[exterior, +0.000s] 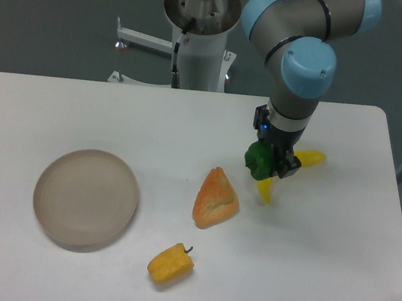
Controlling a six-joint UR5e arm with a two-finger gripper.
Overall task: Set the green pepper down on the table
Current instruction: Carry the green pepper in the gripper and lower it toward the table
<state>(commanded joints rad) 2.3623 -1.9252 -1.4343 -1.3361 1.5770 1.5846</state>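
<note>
The green pepper [258, 161] is small, glossy and dark green, and it sits between the fingers of my gripper [268, 164], which is shut on it. Gripper and pepper are right of centre over the white table [78, 109], directly in front of a yellow banana [293, 168] that is partly hidden behind them. The pepper is held well clear of the tabletop.
An orange-yellow wedge-shaped item [216, 199] lies just left and in front of the gripper. A yellow pepper [170, 263] with a dark stem lies nearer the front edge. A round beige-grey plate [86, 198] sits at the left. The arm's base [200, 37] stands behind the table.
</note>
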